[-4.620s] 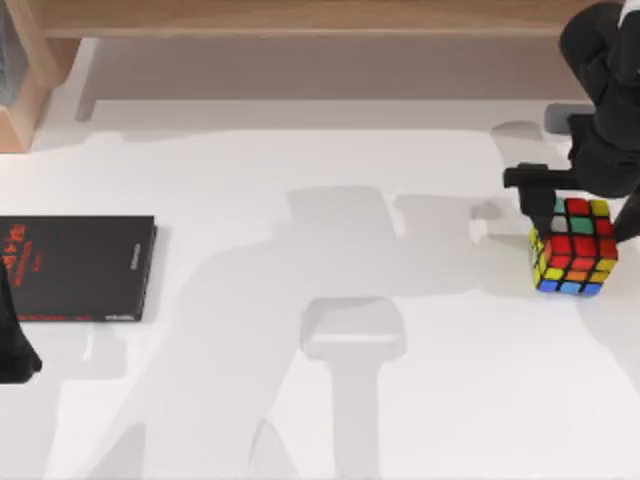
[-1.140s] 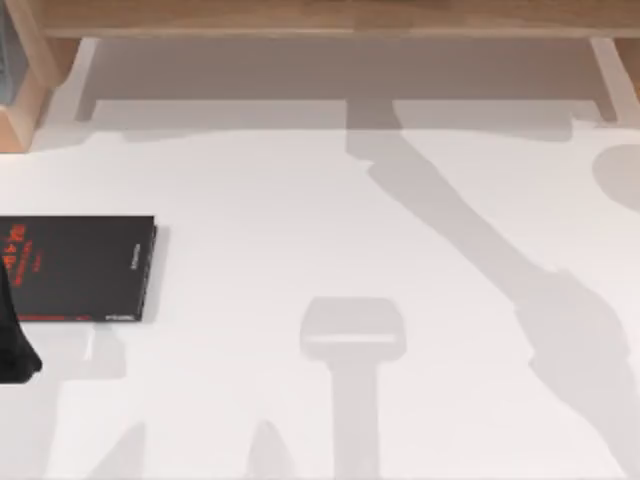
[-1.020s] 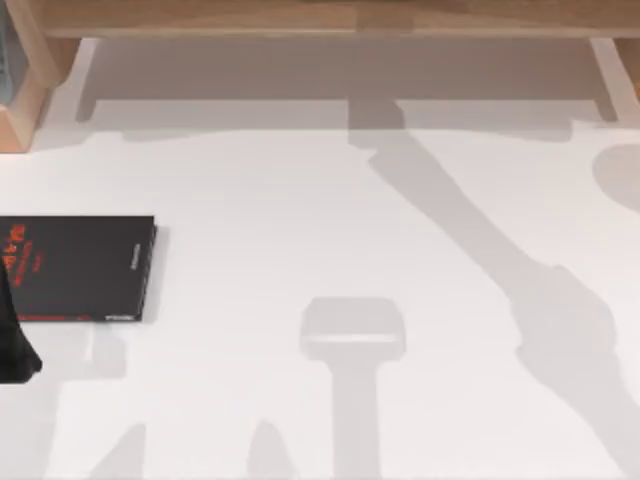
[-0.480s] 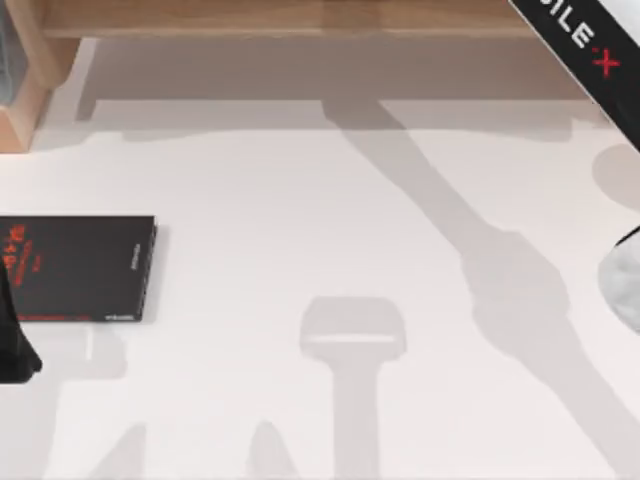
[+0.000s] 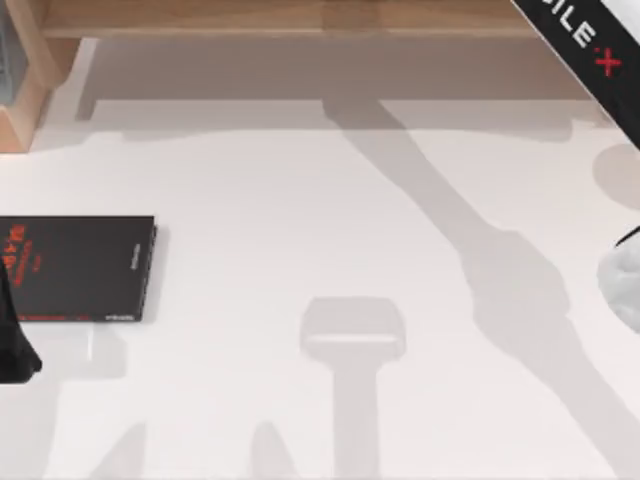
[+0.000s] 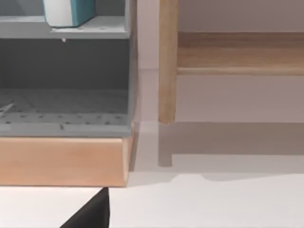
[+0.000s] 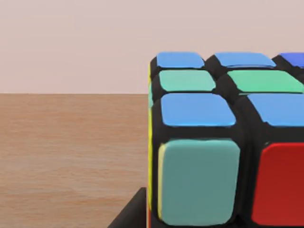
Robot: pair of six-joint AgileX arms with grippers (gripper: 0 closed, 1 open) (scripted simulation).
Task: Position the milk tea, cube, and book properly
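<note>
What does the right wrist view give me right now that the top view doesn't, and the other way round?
Right wrist view: the cube close up, blue, green and red stickers facing the camera, with a wooden surface behind it. The right gripper is holding it.

Top view: the white table, the thin black book with red lettering lying flat at the table's left, the left arm parked beside it, and the right arm crossing the upper right corner.

Shared: wooden furniture, seen in the top view as a shelf edge.
</note>
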